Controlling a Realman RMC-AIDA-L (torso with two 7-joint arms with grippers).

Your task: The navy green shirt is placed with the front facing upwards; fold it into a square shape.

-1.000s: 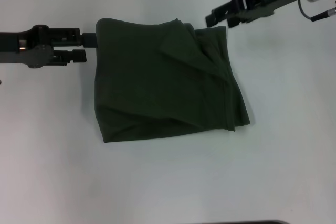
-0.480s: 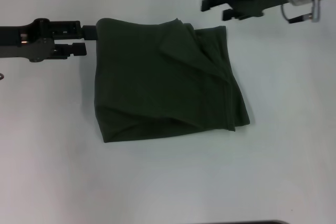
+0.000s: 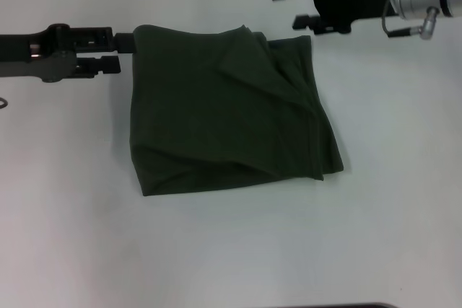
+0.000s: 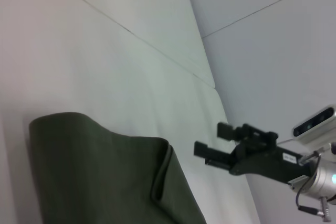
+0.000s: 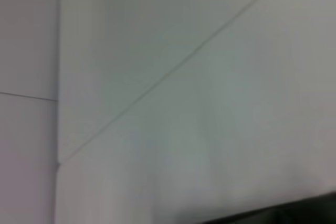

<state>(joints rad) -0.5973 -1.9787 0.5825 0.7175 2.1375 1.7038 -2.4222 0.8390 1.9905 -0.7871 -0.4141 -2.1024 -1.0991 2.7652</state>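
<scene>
Both jaws apart, empty: left gripper (image 3: 124,52) at shirt (image 3: 224,110) corner, right gripper (image 3: 286,6) clear.

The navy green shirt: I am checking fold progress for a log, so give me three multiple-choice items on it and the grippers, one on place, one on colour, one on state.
1. Where is the left gripper?
A. At the shirt's far left corner
B. Over the shirt's middle
C. At the shirt's near edge

2. What colour is the navy green shirt?
A. Cream
B. Dark olive green
C. Bright red

3. What state is the shirt in?
A. Spread flat with both sleeves out
B. Hanging in the air
C. Folded into a rough square on the table

Answers:
1 A: in the head view its fingers sit by that far corner.
2 B: the whole cloth is dark olive.
3 C: layered folds show and no sleeves stick out; the right gripper is open, lifted clear of the far right corner.
</scene>
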